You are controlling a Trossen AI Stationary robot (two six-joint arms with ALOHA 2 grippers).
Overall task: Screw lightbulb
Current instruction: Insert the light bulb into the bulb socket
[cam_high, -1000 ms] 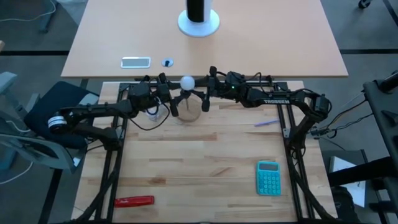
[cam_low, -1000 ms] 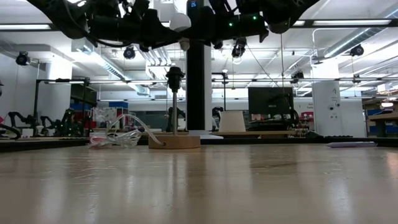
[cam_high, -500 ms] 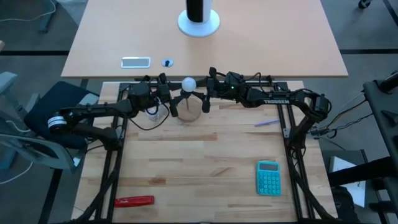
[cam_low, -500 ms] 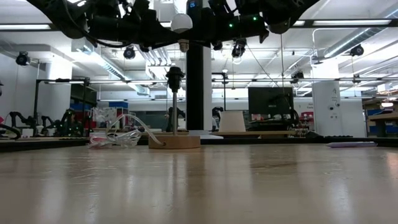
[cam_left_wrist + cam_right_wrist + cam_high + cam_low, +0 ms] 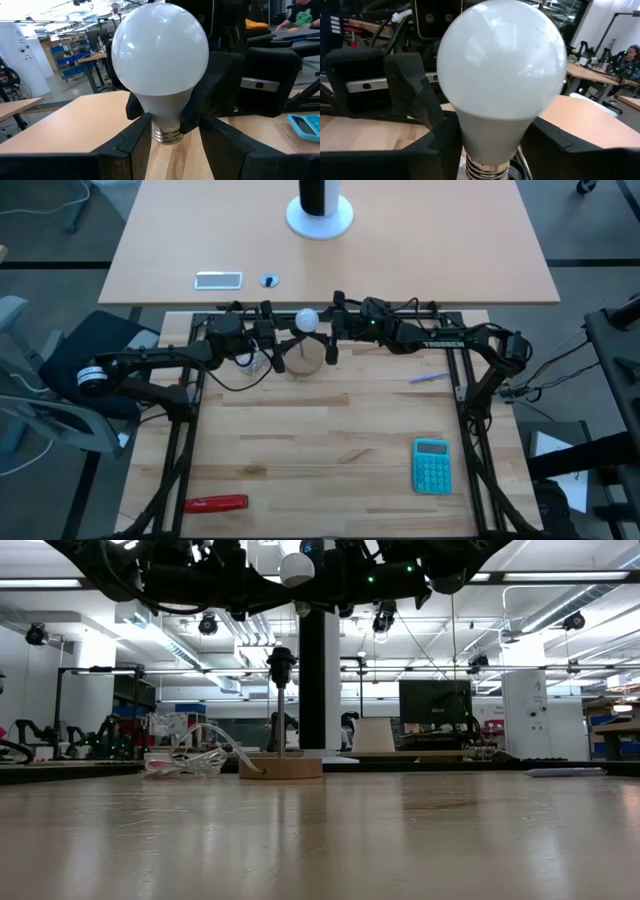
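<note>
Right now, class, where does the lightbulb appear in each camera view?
High view: lightbulb at top centre, between both grippers.
Low view: top edge, above the wooden stand.
Left wrist view: centre.
Right wrist view: centre.
Shared landmark: the wooden stand, in the high and low views.

My two arms were matte black, jointed tubes trailing thin black cables. The left arm point(image 5: 150, 365) carried a white ring at one joint; the right arm point(image 5: 440, 340) bore white "TROSSEN" lettering and a green indicator light. Both had blocky black fingers point(image 5: 125, 145).
</note>
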